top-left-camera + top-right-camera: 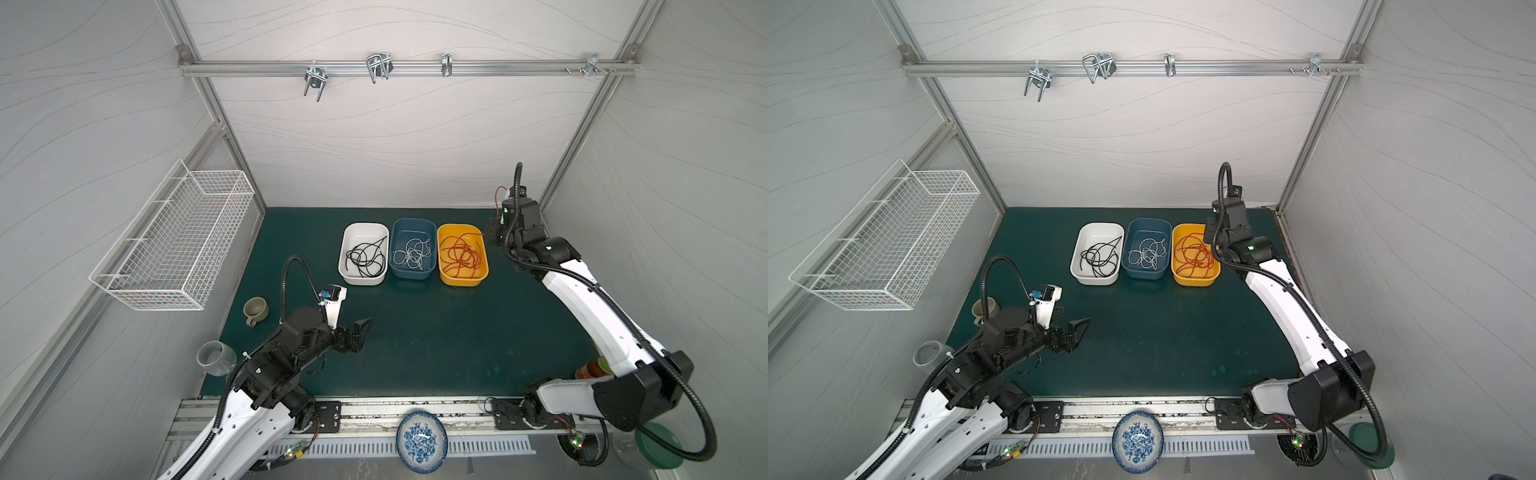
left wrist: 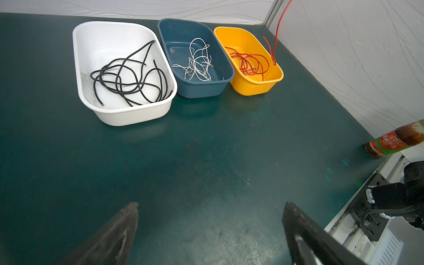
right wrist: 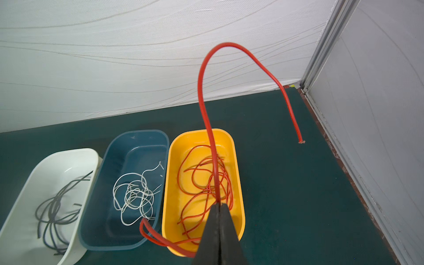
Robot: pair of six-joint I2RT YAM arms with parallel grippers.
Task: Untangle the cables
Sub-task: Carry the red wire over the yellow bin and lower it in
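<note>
Nearly done: 3 tubs hold sorted cables; right gripper pinches 1 red cable, 1 o'clock; left gripper spread.

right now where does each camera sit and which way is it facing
top views: high overhead, looking down at the mat; left arm, right arm show
left wrist: low over the mat, facing the trays; open left hand shows
right wrist: raised beside the yellow tray, looking down; shut right hand holds a red cable
shared: all show the three trays
</note>
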